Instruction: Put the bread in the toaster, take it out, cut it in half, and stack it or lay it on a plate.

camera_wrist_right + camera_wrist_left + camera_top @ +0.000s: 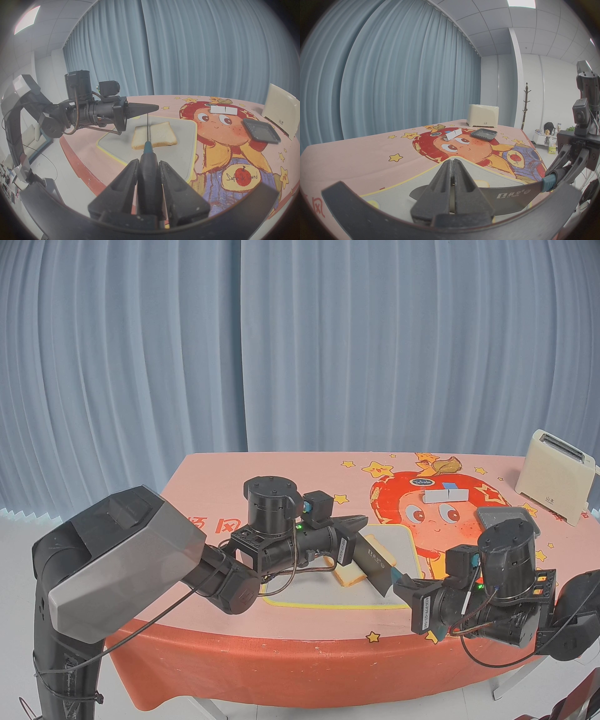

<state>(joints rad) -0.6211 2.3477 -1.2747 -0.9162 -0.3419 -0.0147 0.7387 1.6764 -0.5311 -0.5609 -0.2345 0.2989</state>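
A slice of bread [351, 574] [159, 134] lies on the grey cutting board [312, 590] [178, 153]. My right gripper [401, 582] [149, 164] [562, 171] is shut on the teal-collared handle of a knife. The dark knife blade [375, 566] [503, 195] [147, 131] stands edge-down across the middle of the slice. My left gripper [361, 522] [453, 165] [155, 107] is shut with nothing in it and reaches across the top of the blade, near its tip. The cream toaster [556, 476] [282, 109] stands at the table's far right. The dark plate [503, 515] [483, 133] [261, 130] lies in front of it.
A small white and blue block [445, 495] [227, 110] lies on the printed tablecloth beyond the board. The table's front edge runs close below both arms. A curtain hangs behind the table.
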